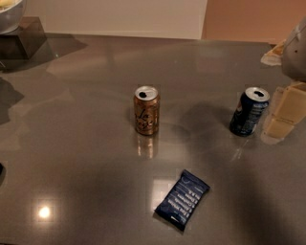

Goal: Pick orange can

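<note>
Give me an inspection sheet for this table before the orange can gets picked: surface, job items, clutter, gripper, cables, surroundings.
Surface: glossy grey table, with light reflections.
Job's things: orange can upright near the middle, top opened, touching nothing.
Clutter: blue can upright toward the picture's right; dark blue snack packet lying flat nearer the camera.
Grippers: gripper at the right edge, close beside the blue can, far from the orange can.
Cables: nothing seen.
Surroundings: bowl on a dark block far left; pale wall behind.
</note>
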Available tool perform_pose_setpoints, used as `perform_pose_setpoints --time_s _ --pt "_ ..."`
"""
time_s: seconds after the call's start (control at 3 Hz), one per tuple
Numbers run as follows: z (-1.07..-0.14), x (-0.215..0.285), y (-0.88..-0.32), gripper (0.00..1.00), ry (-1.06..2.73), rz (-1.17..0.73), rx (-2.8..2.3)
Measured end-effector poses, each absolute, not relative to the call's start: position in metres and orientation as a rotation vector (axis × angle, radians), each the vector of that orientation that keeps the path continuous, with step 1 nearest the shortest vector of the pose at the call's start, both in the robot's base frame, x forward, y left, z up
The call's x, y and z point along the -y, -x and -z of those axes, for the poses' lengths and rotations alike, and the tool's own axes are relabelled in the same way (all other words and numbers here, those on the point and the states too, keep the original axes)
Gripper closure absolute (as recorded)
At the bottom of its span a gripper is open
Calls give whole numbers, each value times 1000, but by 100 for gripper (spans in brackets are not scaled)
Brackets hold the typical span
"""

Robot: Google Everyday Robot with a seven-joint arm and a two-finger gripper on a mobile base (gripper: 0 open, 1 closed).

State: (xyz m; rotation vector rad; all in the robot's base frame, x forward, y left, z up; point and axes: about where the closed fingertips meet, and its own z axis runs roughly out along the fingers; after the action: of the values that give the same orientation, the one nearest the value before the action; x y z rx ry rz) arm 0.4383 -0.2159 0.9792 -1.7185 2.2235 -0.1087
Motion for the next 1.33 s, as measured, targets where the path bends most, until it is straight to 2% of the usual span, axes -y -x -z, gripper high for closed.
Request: perform_pose_setpoints --time_s 0.33,0.67,1.33 --pt "-980 214 -439 0 1715 100 -2224" --pt "-974 191 -448 0 1716 63 -2192" --pt "-946 115 -476 0 1742 -151 -2101"
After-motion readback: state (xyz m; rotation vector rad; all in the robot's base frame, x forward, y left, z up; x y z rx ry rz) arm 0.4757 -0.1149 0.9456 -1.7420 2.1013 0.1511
